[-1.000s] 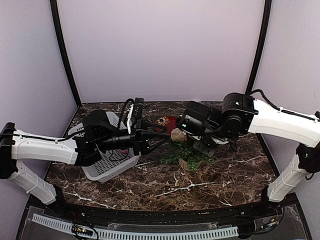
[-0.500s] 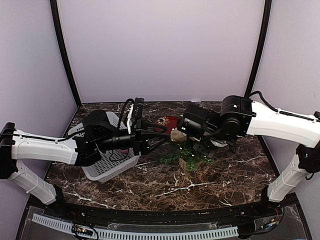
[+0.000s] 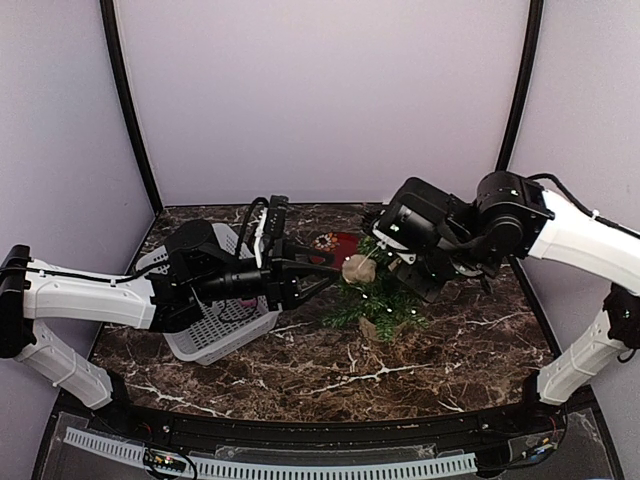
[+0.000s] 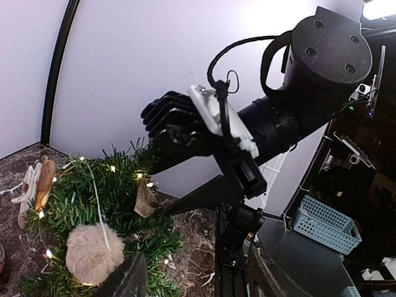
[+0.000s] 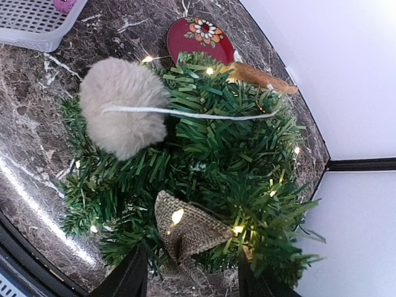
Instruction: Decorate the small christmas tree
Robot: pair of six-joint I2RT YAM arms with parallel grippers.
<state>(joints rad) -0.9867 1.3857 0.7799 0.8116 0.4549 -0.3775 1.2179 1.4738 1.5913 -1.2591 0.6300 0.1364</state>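
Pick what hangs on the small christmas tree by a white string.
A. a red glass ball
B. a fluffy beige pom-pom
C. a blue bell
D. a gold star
B: in the right wrist view a fluffy beige pom-pom rests against the branches of the small christmas tree, and its white string runs across the needles.

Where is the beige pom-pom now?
Top view: the pom-pom sits on the left of the small christmas tree, just right of the left gripper, near the red plate.
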